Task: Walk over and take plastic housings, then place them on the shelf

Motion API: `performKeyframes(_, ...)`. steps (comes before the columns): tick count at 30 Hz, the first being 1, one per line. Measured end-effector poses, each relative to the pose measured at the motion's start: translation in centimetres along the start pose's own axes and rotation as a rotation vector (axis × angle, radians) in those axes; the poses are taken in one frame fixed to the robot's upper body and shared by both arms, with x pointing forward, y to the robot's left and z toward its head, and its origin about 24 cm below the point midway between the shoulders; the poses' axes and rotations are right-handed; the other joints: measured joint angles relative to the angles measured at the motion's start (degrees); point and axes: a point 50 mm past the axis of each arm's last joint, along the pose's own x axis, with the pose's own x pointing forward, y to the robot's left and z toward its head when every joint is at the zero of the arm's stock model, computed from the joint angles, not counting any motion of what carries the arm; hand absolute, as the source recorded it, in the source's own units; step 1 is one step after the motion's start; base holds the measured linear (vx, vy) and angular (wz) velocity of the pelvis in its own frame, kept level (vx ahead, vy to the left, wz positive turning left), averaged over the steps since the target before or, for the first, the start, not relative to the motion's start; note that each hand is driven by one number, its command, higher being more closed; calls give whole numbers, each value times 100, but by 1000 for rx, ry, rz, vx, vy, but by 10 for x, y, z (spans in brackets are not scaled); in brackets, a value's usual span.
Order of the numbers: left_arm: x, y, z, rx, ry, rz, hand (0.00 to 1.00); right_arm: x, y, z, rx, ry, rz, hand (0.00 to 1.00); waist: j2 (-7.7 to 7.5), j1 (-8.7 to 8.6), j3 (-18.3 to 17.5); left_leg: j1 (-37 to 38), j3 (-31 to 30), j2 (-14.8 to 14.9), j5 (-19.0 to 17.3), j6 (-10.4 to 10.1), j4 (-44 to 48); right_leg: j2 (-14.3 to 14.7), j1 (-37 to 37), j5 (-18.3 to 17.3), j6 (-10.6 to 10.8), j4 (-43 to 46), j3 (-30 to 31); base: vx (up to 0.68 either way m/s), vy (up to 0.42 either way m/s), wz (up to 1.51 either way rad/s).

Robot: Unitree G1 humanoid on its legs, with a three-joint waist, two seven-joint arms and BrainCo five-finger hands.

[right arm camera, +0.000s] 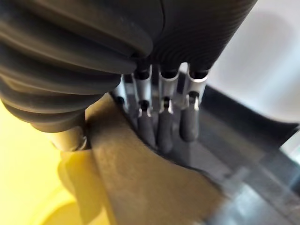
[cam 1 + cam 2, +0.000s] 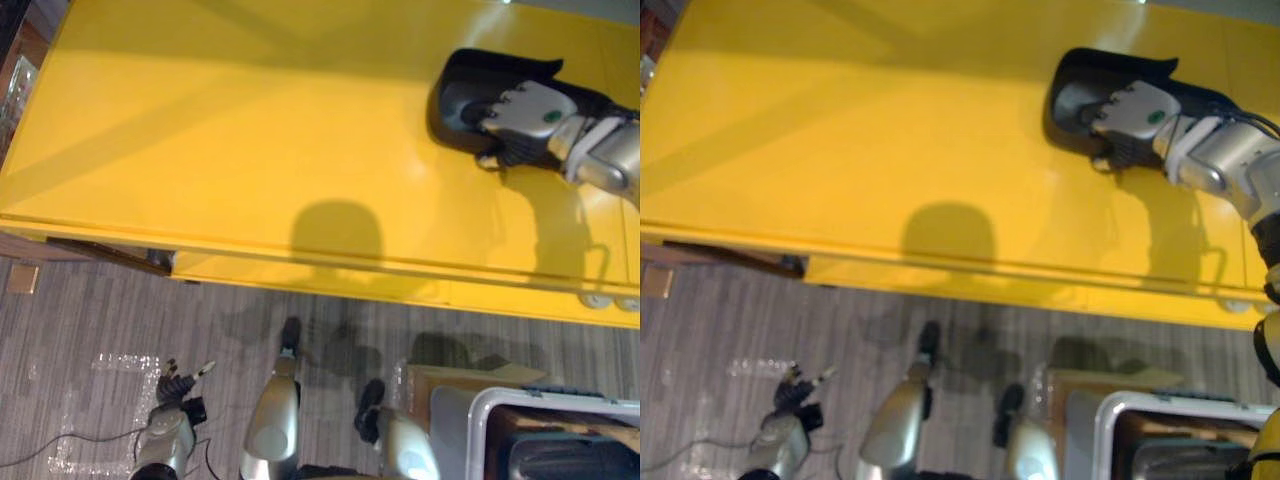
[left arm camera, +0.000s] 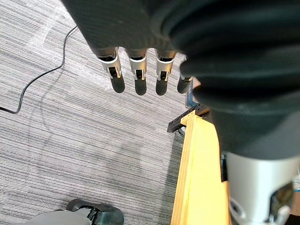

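At upper right the right hand (image 2: 535,112) pinches the black housing (image 2: 482,68) resting on the yellow shelf (image 2: 250,150), while the left hand (image 2: 172,388) hangs slack-fingered at lower left.

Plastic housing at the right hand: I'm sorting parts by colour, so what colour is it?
The housing is black, clearest in the left eye view.

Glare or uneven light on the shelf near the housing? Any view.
Left eye view: a soft glare patch on the yellow shelf, just on the near side of the black housing at the right hand; darker diagonal bands cross the shelf's left part. Left wrist view: grey floor evenly lit, no glare.
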Motion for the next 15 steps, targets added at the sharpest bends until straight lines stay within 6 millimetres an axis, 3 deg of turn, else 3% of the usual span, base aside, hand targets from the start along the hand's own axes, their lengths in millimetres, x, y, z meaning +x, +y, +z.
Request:
performKeyframes(10,-5,6,-7,2,-1,2,0,-23,15,-12,57,113,-50,0,-42,-26,-23,45,124,-3,-26,37,-3,-17,59,60,28,-103,48,1,0,-3)
performKeyframes(15,-9,14,-16,1,13,19,0,-42,-3,-10,282,163,-282,0,-169,-271,-96,49,315,-5,-35,50,-4,-19,70,197,60,-315,194,26,6,-13)
